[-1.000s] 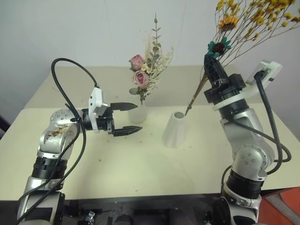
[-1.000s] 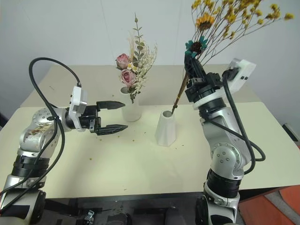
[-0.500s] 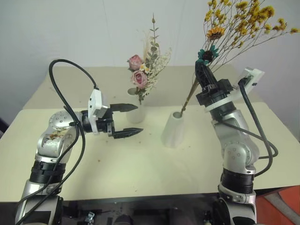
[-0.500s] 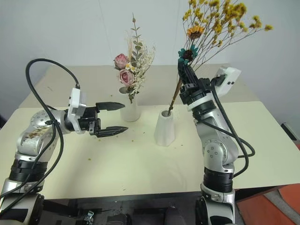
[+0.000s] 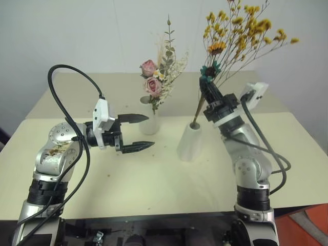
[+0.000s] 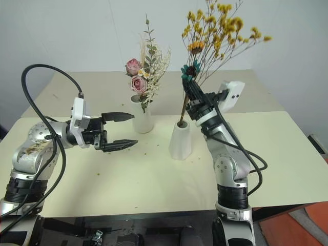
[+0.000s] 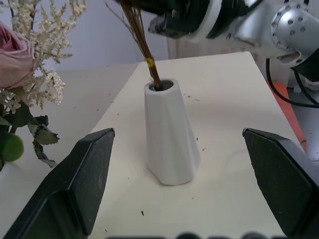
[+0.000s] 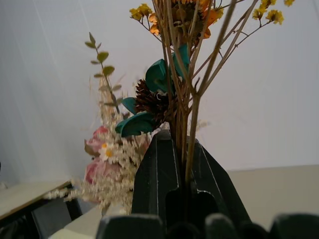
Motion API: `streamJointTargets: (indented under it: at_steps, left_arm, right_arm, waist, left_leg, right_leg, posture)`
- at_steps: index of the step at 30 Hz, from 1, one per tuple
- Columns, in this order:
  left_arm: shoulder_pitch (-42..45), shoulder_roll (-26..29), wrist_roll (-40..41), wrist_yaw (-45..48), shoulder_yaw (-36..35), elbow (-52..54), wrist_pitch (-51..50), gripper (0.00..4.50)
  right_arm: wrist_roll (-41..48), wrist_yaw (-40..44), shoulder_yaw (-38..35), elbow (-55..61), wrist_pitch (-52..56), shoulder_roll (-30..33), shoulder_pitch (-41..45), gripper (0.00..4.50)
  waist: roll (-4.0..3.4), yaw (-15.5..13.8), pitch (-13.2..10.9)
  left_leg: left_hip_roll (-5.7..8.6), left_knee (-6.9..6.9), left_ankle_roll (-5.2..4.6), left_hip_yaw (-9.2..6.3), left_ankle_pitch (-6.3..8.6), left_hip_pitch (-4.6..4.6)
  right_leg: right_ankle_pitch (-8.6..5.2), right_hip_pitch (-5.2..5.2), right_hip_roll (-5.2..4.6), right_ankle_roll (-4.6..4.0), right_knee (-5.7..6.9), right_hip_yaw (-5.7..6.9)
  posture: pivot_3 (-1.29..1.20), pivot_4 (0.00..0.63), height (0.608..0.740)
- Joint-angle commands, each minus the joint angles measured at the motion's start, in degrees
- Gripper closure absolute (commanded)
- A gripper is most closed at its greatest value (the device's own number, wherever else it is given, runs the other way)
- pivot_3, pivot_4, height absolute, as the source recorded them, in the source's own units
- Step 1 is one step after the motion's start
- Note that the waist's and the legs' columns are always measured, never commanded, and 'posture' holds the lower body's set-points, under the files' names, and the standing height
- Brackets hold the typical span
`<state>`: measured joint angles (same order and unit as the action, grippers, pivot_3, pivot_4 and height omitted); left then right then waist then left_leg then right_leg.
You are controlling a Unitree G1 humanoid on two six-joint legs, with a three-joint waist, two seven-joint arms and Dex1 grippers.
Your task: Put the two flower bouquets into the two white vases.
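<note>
Left claw (image 5: 137,132): nearest, released, jaws wide and empty, level above the desk (image 5: 154,179), aimed at the near vase (image 5: 190,141). Near vase: upright at mid-desk, stem ends of the yellow bouquet (image 5: 241,36) just inside its mouth. Right claw (image 5: 209,92): clenched on those stems above the vase. Risk: the stems slant, so releasing or pushing down at this angle may tip the light vase or spring the stems out. Far vase (image 5: 149,123): holds the rose bouquet (image 5: 156,82), settled. Unclear: stem depth inside the vase; top blossoms cut off.
</note>
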<state>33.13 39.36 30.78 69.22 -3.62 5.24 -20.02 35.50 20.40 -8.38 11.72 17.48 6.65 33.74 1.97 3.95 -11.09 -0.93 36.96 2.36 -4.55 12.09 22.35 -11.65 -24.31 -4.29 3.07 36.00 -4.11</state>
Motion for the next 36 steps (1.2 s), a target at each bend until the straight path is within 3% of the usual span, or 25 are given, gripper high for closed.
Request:
streamJointTargets:
  at_steps: [1,8,13,22,31,36]
  left_arm:
    - [0.05,0.76,1.23,0.31,-1.48,1.90,0.47,0.00]
    - [0.95,0.87,0.62,-0.26,-1.29,1.00,1.33,0.00]
    - [0.79,0.60,0.72,-0.12,-1.11,1.08,1.73,0.00]
    - [1.48,0.33,0.90,0.69,-0.97,0.36,2.88,0.00]
    - [3.63,-0.01,-0.21,1.62,0.19,-2.24,3.72,0.00]
    - [3.72,-0.02,-0.15,2.11,0.01,-2.29,3.62,0.00]
  right_arm:
    - [-1.57,3.16,1.38,2.27,-4.24,0.43,-1.08,4.49]
    - [-2.24,4.07,1.73,1.87,-5.27,0.30,-2.20,4.49]
    - [0.07,6.39,2.10,4.64,-3.76,1.35,-4.21,3.00]
    - [-2.32,2.82,3.20,8.86,-2.43,2.56,-10.02,0.04]
    - [-6.88,-3.36,3.27,11.89,3.68,7.09,-11.72,0.04]
    - [-4.49,0.61,2.76,19.24,9.31,14.65,-13.64,0.04]
  waist:
    - [0.00,0.00,0.00]
    - [0.00,0.00,0.00]
    - [-0.01,-0.06,-0.01]
    - [0.00,-0.11,0.00]
    - [0.00,-0.06,0.00]
    - [-0.01,-0.28,-0.01]
  left_leg:
    - [0.00,0.00,0.00,0.00,0.00,-0.01]
    - [-0.01,0.00,0.00,0.00,0.00,-0.02]
    - [-0.01,0.00,0.00,0.00,0.00,0.00]
    - [0.00,0.00,0.00,0.00,0.00,0.00]
    - [0.00,0.00,0.00,0.00,0.00,-0.02]
    - [0.01,0.00,0.00,0.00,0.00,0.06]
  right_leg:
    - [-0.02,0.01,0.00,0.03,0.00,0.00]
    - [-0.22,0.00,0.01,0.36,0.01,0.00]
    - [-0.22,0.00,0.00,0.36,-0.01,0.00]
    - [-0.23,0.01,-0.01,0.36,-0.01,0.00]
    - [-0.26,0.01,0.02,0.34,-0.01,0.00]
    - [-0.27,0.00,-0.02,0.35,-0.09,0.00]
  posture:
    - [0.00,0.150,0.740]
    - [0.00,0.150,0.740]
    - [0.00,0.150,0.740]
    - [0.00,0.150,0.740]
    - [0.00,0.150,0.740]
    - [0.00,0.150,0.740]
